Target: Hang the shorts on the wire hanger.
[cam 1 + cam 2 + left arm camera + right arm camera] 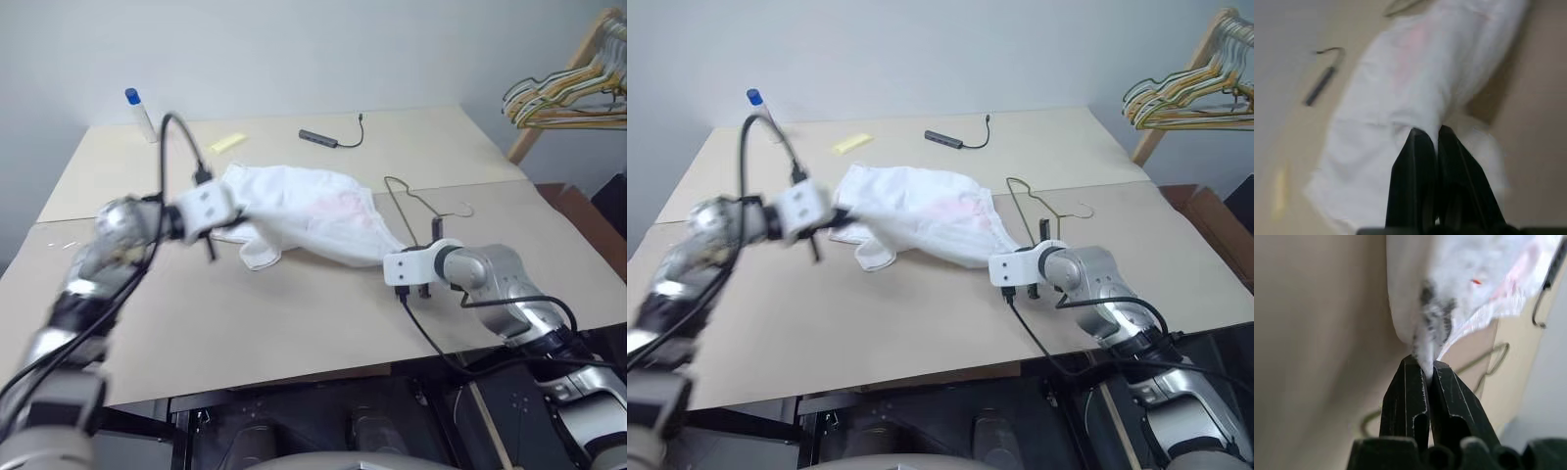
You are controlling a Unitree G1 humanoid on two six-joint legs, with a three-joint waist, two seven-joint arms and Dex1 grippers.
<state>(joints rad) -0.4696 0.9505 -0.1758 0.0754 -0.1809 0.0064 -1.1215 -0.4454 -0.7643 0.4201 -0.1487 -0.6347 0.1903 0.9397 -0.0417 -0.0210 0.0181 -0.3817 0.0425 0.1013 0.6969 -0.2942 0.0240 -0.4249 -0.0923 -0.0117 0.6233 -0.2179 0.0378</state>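
Nearest, the right hand (1424,369) pinches one end of the white cloth shorts (304,220), its black fingers pressed together on the fabric. Opposite it, the left hand (1431,134) pinches the shorts' other end. Just beyond the right hand, the thin olive-gold wire hanger (416,201) lies on the beige worktop (294,313), partly under the cloth.

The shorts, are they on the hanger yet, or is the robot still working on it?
Not yet. Done: both grippers have pinched the shorts, the left gripper at one end, the right gripper at the other. In hand: the cloth stretched between them over the table. Left: the wire hanger lies bare on the table beside the shorts, so they must go onto it.
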